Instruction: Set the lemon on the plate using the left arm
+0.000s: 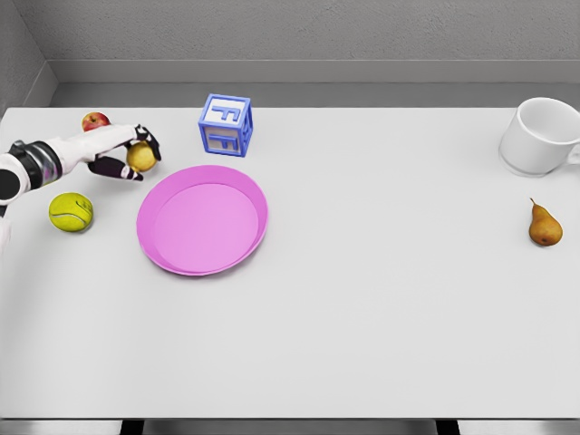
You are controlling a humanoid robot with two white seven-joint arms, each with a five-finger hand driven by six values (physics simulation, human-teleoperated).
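Observation:
The yellow lemon [141,157] sits at the left of the white table, just left of the pink plate [172,243]. My left hand [127,152] reaches in from the left edge, and its fingers curl around the lemon from above and below. The lemon's top and right edge are partly hidden by the hand. The plate lies flat with nothing on it. My right arm is out of view.
A red apple [95,120] lies behind the hand and a green tennis ball [71,212] in front of it. A blue letter block [225,125] stands behind the plate. A white cup [542,136] and a brown pear [544,225] are far right.

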